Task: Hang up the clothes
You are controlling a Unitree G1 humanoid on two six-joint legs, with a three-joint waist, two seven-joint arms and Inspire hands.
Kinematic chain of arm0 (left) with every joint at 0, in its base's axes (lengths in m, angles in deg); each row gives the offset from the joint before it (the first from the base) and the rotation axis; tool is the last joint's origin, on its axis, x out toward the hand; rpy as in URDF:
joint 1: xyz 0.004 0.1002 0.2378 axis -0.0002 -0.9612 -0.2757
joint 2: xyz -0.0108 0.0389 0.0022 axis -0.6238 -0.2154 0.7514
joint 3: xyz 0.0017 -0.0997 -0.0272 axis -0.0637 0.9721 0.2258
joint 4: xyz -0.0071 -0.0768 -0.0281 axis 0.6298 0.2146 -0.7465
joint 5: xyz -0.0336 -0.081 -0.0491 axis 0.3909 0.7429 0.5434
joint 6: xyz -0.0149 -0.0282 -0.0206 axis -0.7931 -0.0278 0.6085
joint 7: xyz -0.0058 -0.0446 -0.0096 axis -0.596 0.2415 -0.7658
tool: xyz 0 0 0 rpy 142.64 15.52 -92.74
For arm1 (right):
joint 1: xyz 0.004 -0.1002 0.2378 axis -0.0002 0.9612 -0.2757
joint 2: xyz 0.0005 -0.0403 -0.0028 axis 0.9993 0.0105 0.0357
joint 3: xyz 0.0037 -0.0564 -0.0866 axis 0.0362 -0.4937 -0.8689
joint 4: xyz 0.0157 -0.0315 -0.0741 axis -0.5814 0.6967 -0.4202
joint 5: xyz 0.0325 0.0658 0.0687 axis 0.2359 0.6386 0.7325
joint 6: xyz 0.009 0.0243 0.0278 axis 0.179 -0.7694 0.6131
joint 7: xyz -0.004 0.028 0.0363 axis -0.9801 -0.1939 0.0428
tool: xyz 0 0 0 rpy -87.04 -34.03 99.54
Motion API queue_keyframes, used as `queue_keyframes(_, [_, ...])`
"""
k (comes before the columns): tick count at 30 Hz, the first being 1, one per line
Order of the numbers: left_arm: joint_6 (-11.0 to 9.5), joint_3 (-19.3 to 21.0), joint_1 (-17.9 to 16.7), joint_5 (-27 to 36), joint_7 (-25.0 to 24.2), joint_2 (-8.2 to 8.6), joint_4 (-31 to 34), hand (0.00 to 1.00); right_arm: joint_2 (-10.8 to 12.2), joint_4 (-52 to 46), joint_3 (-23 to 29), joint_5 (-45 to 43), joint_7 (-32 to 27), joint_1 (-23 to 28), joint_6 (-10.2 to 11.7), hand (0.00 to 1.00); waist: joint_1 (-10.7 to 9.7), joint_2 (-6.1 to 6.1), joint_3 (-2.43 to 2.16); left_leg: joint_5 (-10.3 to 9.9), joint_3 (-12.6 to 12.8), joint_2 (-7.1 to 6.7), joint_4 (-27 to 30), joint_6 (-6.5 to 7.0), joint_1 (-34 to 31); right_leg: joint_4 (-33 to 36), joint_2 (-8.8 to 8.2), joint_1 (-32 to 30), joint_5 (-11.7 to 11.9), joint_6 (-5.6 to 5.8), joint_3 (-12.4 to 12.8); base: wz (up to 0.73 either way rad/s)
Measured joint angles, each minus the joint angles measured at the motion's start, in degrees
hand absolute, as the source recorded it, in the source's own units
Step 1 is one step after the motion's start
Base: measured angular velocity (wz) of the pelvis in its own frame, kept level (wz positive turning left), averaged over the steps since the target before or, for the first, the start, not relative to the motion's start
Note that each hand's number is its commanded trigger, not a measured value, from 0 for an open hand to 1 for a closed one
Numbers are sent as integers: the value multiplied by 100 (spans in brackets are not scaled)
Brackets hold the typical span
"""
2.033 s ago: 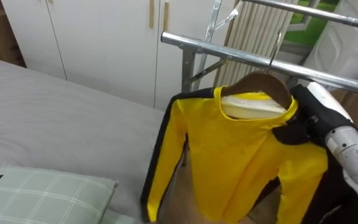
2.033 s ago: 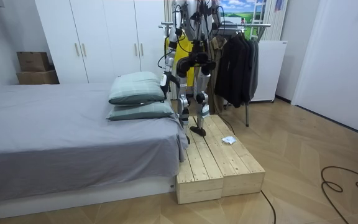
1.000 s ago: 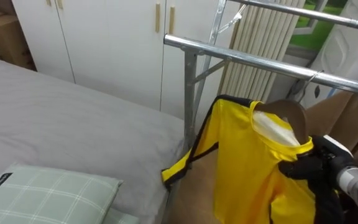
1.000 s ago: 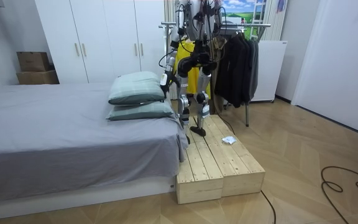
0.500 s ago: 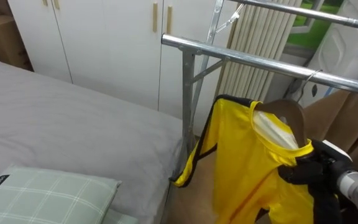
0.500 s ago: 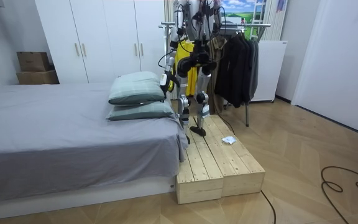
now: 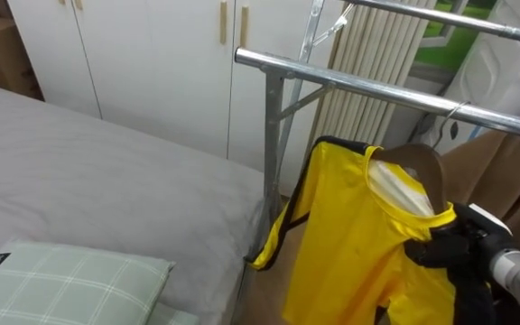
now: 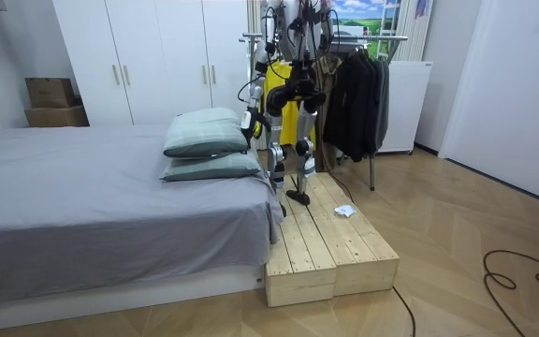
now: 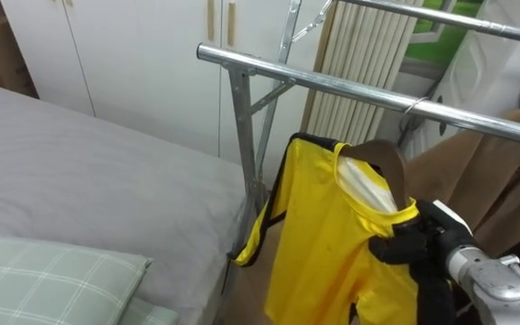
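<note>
Swung round since two seconds back: yellow shirt [image 7: 359, 244], then flat towards the camera, now at an angle and further right. No change against half a second ago.

Left eye view. Shirt hanging on a wooden hanger [image 7: 420, 162], just below the lower metal rail [image 7: 350, 81]. Hanger hook up at the rail; whether resting on it, cannot tell. Right hand [image 7: 445, 246] in from the lower right, dark fingers closed on the shirt at collar and shoulder. Black trim down the sleeve edge. Grey bed [image 7: 79, 171] to the left, checked pillow [image 7: 61, 280] at lower left, white wardrobe [image 7: 152, 54] behind.

Room view. Standing upright on a wooden platform [image 8: 330, 248] at the bed's pillow end, facing the rack, back to the camera. Yellow cloth visible in front of the torso. Left hand [image 8: 247, 122] low at the side, towards the room view's left; state not readable. Dark clothes [image 8: 358, 94] hanging on the rack towards the room view's right.

Right eye view. Same arrangement: shirt under the lower rail, hook at the rail, right hand clamped on the collar area.
</note>
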Motion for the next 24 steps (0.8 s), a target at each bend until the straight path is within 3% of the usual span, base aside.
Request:
queue_keyframes(5, [10, -63, 0, 7, -5, 0, 0, 0, 28, 0, 0, 1, -34, 0, 0, 100, 0, 0, 0, 0, 1, -4, 0, 0, 3, 4, -2, -1, 2, 5, 0, 0])
queue_keyframes(6, [11, -78, 0, 7, -6, -1, 0, 0, 33, 0, 0, 0, -43, 0, 0, 80, 0, -1, -1, 0, 1, -4, 0, 0, 3, 4, -2, -1, 1, 7, 1, 0])
queue_keyframes(7, [16, -103, 0, 7, -6, -1, 0, 0, 40, 0, 0, 0, -62, 0, 0, 52, -1, -1, -1, 0, 1, -5, 0, 0, 4, 4, -2, -1, 2, 8, 1, 0])
queue_keyframes(8, [17, -112, 0, 7, -6, -1, 0, 0, 45, 0, 0, -1, -71, 0, 0, 12, -1, -2, -1, 0, 1, -5, 0, 0, 4, 4, -2, -1, 2, 8, 1, 0])
queue_keyframes(9, [19, -113, 0, 7, -6, -1, 0, 0, 53, 0, 1, 0, -76, 0, 0, 0, -2, -2, -2, 0, 1, -5, 1, 0, 4, 5, -3, 0, 3, 9, 1, 0])
queue_keyframes(24, [40, -114, 0, 7, -41, -4, 0, 0, 113, 5, 28, -4, -84, -4, -2, 0, -10, -15, -7, 0, 12, -10, 1, 0, 11, 6, -6, -1, 7, 21, 16, 0])
